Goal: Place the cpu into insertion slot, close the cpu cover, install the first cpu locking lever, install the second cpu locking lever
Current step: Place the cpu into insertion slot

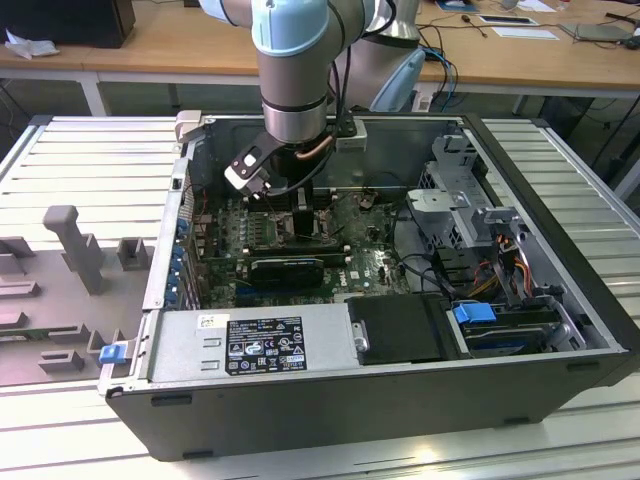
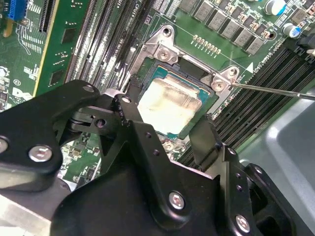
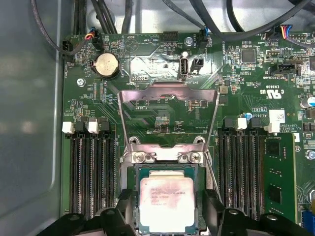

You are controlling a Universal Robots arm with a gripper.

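The cpu, a pale silver-grey square chip, lies flat inside the insertion slot on the green motherboard. My gripper hangs low over it, open, with one black finger on one side of the chip and the other finger on the opposite side. The cpu cover, a thin silvery frame with a cut-out centre, stands swung up at the hinge end of the socket. A thin locking lever rod sticks out beside the socket.
Black memory slots flank the socket closely. A coin battery and cables lie beyond the cover. The grey case wall rises nearby. In the exterior view the open computer case holds a power supply.
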